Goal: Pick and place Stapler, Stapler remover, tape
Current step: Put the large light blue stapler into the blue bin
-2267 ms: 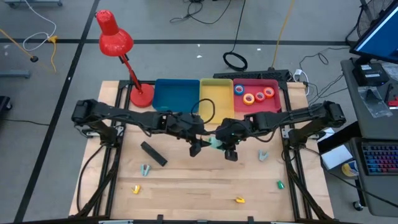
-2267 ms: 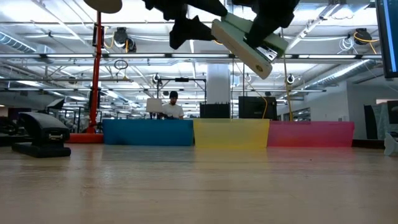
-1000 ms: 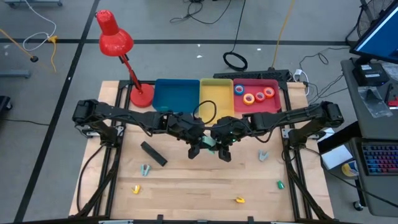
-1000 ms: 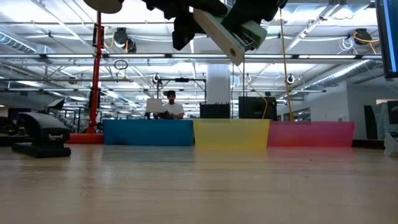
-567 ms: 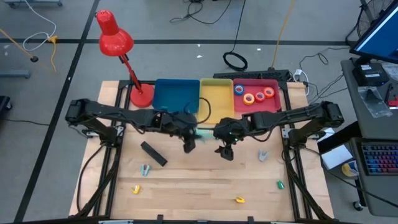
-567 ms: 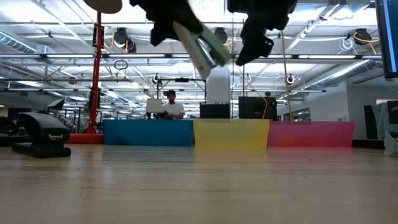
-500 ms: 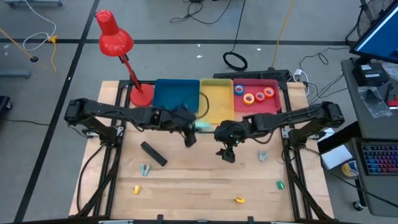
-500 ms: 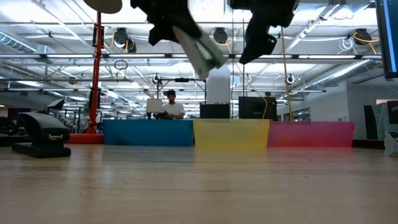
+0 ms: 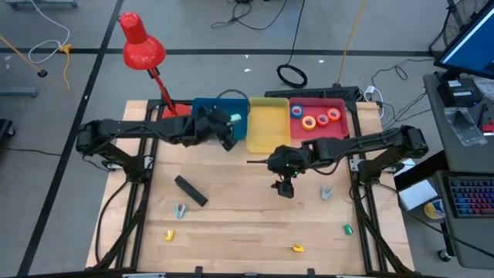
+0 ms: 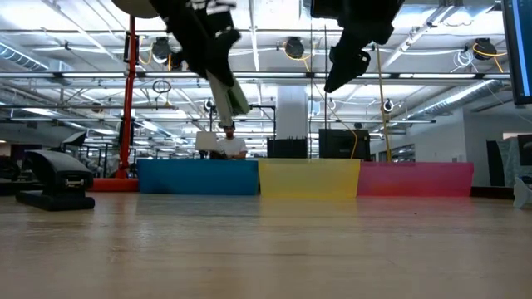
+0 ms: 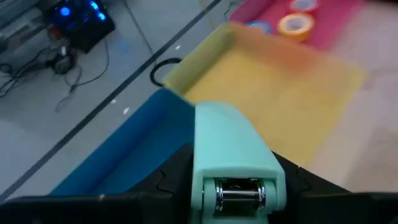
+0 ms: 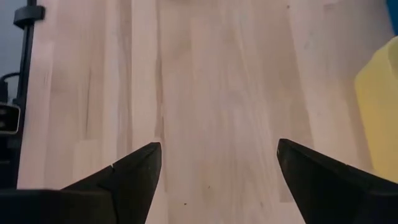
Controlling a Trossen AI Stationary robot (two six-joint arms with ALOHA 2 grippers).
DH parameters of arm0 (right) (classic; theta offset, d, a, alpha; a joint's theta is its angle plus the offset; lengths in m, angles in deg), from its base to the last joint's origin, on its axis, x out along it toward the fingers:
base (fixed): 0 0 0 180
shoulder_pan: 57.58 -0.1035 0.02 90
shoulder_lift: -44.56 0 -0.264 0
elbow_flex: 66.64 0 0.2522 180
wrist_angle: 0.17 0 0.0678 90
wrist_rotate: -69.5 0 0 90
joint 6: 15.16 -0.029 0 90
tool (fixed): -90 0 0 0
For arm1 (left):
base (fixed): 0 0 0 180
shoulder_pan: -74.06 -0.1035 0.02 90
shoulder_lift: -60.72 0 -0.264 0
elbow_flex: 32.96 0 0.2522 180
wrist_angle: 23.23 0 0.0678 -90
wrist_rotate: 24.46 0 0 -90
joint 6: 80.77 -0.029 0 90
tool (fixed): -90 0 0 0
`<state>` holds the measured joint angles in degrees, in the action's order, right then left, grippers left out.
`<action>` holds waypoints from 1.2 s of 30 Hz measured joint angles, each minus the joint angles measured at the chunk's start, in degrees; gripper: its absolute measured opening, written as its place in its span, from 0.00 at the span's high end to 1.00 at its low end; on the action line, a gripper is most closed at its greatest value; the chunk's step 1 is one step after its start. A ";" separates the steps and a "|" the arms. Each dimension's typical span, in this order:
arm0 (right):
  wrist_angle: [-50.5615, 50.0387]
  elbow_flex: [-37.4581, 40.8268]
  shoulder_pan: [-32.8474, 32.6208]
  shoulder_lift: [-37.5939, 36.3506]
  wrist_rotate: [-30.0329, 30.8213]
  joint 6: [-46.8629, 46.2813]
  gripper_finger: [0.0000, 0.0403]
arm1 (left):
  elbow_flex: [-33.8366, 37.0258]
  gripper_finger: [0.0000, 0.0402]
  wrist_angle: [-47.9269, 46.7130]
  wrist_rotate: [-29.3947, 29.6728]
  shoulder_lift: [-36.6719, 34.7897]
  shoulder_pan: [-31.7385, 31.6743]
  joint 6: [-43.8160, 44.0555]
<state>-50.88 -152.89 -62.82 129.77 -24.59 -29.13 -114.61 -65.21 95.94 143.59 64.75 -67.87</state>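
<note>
Over at the table's nine o'clock side a black stapler [image 9: 191,191] lies on the wood, not yet picked up. Further along, toward twelve o'clock, the left gripper [image 9: 228,127] is clamped on the mint-green stapler [image 9: 235,118], held in the air above the blue bin [image 9: 218,116] near its border with the yellow bin [image 9: 267,123]. I'd say it should come further in over the blue floor and lower before letting go, so the stapler doesn't drop onto the shared wall. Right of centre, the right gripper [image 9: 284,186] hangs above bare wood, fingers spread wide and empty. At one o'clock the tape [image 9: 313,118] rolls lie in the red bin [image 9: 341,126].
</note>
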 joint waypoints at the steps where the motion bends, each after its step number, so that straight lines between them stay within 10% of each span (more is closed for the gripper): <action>1: -0.28 0.01 0.01 0.00 -0.04 0.19 0.23 | 1.24 0.66 1.42 -1.27 -0.12 -1.45 -1.44; 14: -2.80 0.02 2.36 0.02 -0.24 2.72 0.23 | 19.37 0.66 33.59 -21.46 -0.68 -19.09 -8.34; 36: -1.42 0.07 8.80 0.04 -0.38 2.52 0.23 | 28.27 0.66 52.15 -42.72 8.30 -34.20 -20.13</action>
<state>-52.30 -152.82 -54.01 129.81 -24.97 -26.61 -86.34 -13.06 53.22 151.89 30.55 -88.00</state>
